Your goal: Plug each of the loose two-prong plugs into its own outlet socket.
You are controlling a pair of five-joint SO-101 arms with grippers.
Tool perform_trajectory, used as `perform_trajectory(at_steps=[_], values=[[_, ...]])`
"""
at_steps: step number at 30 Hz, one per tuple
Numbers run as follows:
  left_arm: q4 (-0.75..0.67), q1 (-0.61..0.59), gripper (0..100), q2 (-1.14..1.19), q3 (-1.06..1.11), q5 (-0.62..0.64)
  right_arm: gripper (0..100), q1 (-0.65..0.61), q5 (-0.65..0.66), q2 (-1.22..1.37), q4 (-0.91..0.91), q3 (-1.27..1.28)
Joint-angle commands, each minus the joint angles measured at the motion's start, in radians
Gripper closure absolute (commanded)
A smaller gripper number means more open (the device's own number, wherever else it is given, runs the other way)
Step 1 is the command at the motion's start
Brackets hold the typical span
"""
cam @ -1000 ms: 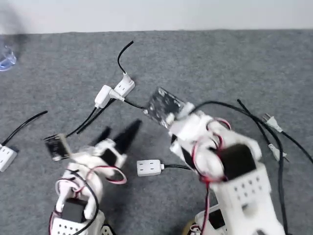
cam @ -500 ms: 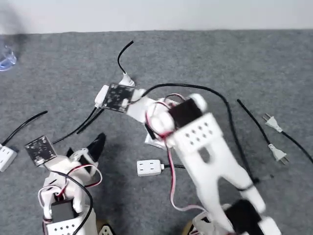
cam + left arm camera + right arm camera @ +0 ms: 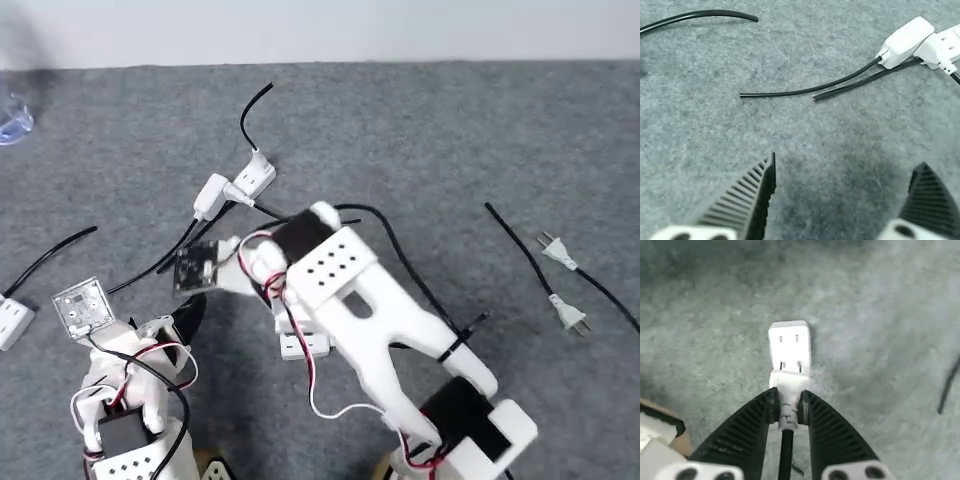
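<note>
- Right arm (image 3: 380, 320) has moved a short way left from near the middle of the carpet (image 3: 450, 130) and now sits low over the outlet (image 3: 300, 346). Left arm (image 3: 130, 390) has drawn back towards its base.
- Right gripper (image 3: 789, 394) is clamped on a white plug (image 3: 788, 382). The prongs (image 3: 790, 366) are at the outlet's slots with bare metal showing, so I judge it not fully seated.
- The plug's long axis lines up with the outlet's. Prongs point away from the gripper into the socket face, and the cord (image 3: 786, 450) trails back between the fingers (image 3: 755, 430).
- Left gripper (image 3: 847, 165) hangs over bare carpet, spread wide and holding nothing.
- Two loose plugs (image 3: 557, 250) wait close together at the right.
</note>
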Motion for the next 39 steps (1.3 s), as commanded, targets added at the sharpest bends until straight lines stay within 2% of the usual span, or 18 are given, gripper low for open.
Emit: perform_trajectory(at_steps=[1,7,14,39], values=[[0.006,-0.009,60,-0.009,-0.007,-0.011,98.9,-0.005,0.052,-0.019,-0.005,0.020],[0.032,-0.011,60,-0.009,-0.007,-0.012,98.9,-0.031,0.055,-0.018,-0.091,0.078],[0.034,-0.132,60,-0.009,-0.007,-0.012,98.9,-0.071,0.052,-0.015,-0.127,0.092],[0.034,-0.129,60,-0.009,-0.007,-0.012,98.9,-0.065,0.123,-0.008,-0.186,0.120]])
